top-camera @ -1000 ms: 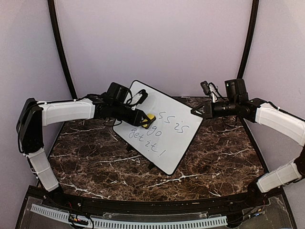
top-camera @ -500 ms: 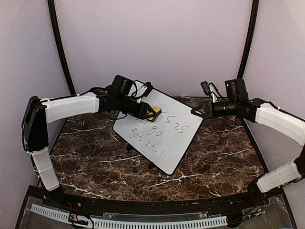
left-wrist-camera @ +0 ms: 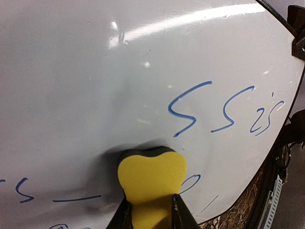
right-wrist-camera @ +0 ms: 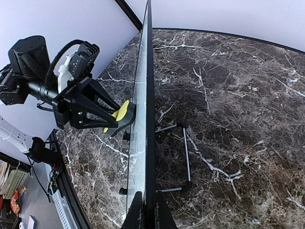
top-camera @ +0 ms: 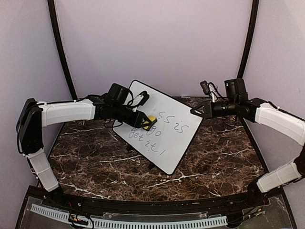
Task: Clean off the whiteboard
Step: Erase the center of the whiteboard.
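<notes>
1. Whiteboard (top-camera: 164, 143): white, thin black frame, rounded corners. It stands tilted on the marble table (top-camera: 219, 157), propped on black stand feet (right-wrist-camera: 186, 152) behind its back face. Blue handwriting (top-camera: 174, 128) runs across the middle and lower part of its face; the part of the face toward its far corner is bare white.

2. Left gripper (top-camera: 145, 123): at the front face of the whiteboard, just left of the handwriting. Its jaws are closed tight on a yellow eraser (top-camera: 150, 119), 1 finger on each side. The eraser's dark pad is tilted, with only its far end against the board's face.

3. Right gripper (top-camera: 194, 113): at the whiteboard's right-hand edge. Its 2 fingers are clamped shut on the frame, 1 on the front face and 1 on the back.
</notes>
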Robot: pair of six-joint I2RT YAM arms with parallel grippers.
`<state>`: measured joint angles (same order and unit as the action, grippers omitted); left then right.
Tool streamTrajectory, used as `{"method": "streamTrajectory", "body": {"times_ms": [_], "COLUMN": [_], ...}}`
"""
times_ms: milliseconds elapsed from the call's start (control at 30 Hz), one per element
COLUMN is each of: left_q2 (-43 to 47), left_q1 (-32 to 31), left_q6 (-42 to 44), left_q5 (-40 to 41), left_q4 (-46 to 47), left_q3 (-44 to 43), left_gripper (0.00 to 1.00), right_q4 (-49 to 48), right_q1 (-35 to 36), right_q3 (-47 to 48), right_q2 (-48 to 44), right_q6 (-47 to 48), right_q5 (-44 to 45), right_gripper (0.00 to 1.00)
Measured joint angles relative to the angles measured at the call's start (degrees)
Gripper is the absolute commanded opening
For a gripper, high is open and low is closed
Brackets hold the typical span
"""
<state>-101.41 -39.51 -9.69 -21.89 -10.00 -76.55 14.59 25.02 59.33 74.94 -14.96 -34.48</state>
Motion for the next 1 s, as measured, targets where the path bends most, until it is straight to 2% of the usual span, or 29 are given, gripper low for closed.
{"method": "streamTrajectory", "body": {"times_ms": [233,667,833,1000], "left_q2": [0.04,-4.81,-4.87,-2.86], "left_q1": [-0.04,-0.22,-0.59,-1.07], "left_q6": [0.0,0.09,0.26,0.24], "left_q5": [0.07,0.04,0.09,0.52], "left_q4": [-0.42,-3.76,-3.69,-1.92], "left_q3": [-0.15,-12.41,-12.37,-7.41], "left_gripper": [0.12,0.12,0.12,0.12], "right_q4": [0.0,0.07,0.04,0.02], "right_q1": [0.02,0.02,0.04,0.11], "right_q3": [0.0,0.0,0.0,0.0], "right_q2": [0.0,0.0,0.0,0.0], "right_q6": [0.04,-0.02,-0.02,0.0], "right_q5": [0.0,0.42,0.42,0.39], "right_gripper": [0.0,0.0,0.0,0.0]}}
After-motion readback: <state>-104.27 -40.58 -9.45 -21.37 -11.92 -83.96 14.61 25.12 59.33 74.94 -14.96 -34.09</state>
